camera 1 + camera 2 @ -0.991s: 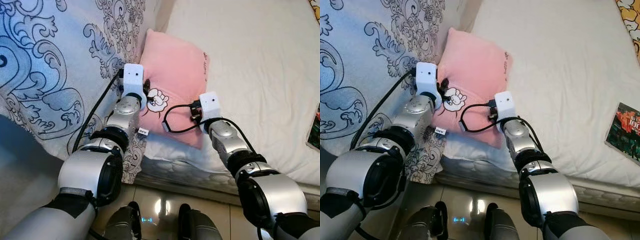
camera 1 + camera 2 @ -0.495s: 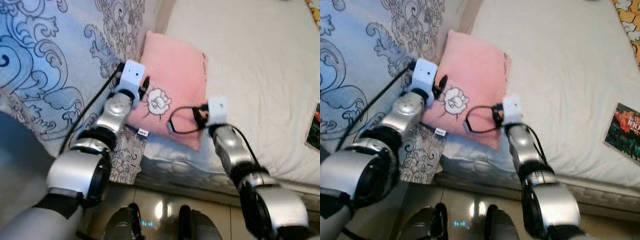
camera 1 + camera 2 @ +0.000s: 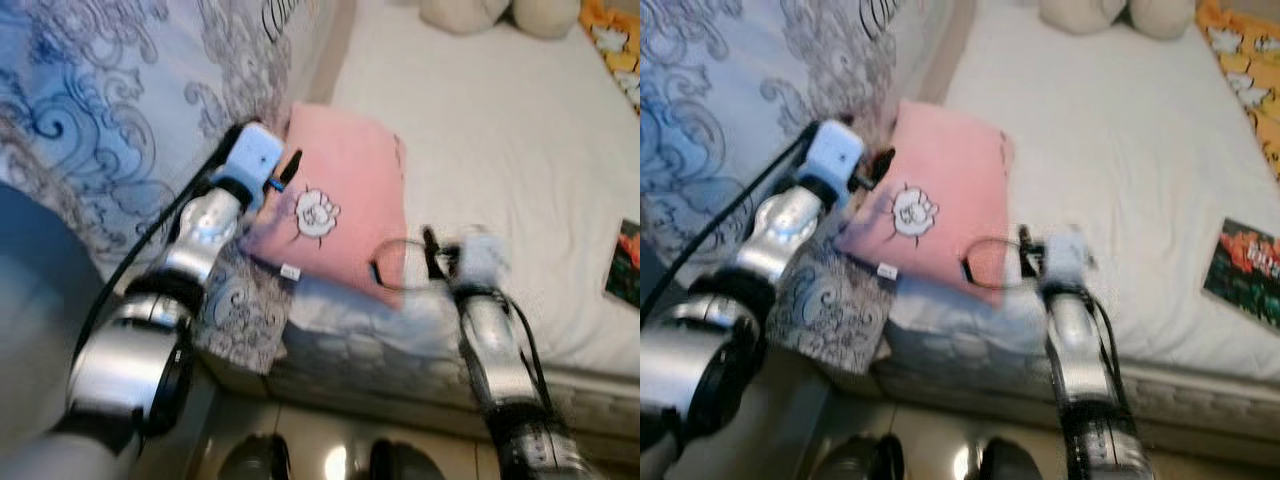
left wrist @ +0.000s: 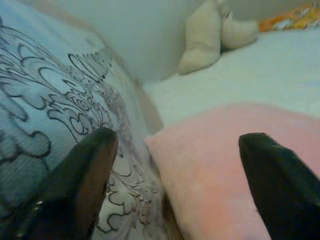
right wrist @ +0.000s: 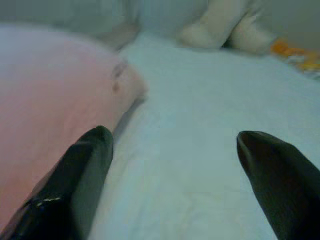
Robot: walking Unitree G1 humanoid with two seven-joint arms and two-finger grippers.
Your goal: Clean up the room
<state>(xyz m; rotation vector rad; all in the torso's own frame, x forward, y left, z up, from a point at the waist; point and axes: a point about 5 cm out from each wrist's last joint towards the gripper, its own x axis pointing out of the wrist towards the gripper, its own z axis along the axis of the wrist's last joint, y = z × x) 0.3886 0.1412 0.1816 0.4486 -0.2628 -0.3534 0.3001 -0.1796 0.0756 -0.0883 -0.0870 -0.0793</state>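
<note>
Pillow: a pink pillow point(image 3: 340, 205) is seen at the bed's point(image 3: 1120, 170) near left edge, beside a patterned quilt point(image 3: 120, 120).
Left gripper point(image 4: 177, 165): jaws spread, set at the pillow's left corner.
Right gripper point(image 5: 172, 165): jaws spread, at its right edge.
Handling: judged soft, light, floppy; best pinched at opposite edges.

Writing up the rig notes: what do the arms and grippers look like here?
Both arms are silver metal with black joint bands. Each wrist carries a white boxy camera module fed by a loose black cable. The left gripper and right gripper each have two long, tapered, glossy black fingers.
</note>
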